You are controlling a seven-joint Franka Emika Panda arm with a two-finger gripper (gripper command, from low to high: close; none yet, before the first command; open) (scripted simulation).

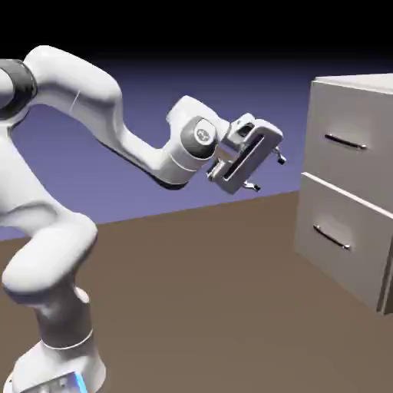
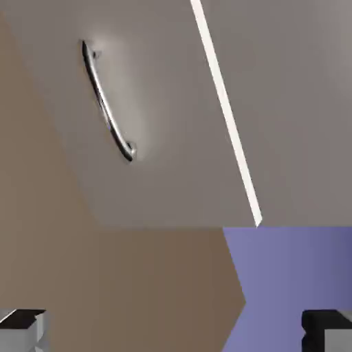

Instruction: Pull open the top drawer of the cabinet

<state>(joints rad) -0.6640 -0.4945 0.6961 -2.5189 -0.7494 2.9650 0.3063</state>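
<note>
The light grey cabinet (image 1: 384, 192) stands at the exterior view's right. Its top drawer (image 1: 349, 127) carries a thin dark bar handle (image 1: 345, 143). My gripper (image 1: 267, 173) hangs in the air left of the cabinet, roughly level with that drawer, well apart from it, open and holding nothing. The hand view is rolled. The top drawer (image 2: 295, 103) fills its right side with no handle showing, and a bright seam (image 2: 227, 110) divides it from the lower drawer (image 2: 158, 172). My fingertips (image 2: 24, 330) sit far apart at the bottom corners.
The lower drawer (image 1: 338, 253) has the same bar handle (image 1: 332, 238), seen close in the hand view as a curved bar (image 2: 106, 103). The brown floor (image 1: 199, 292) stretches between the robot's base and the cabinet.
</note>
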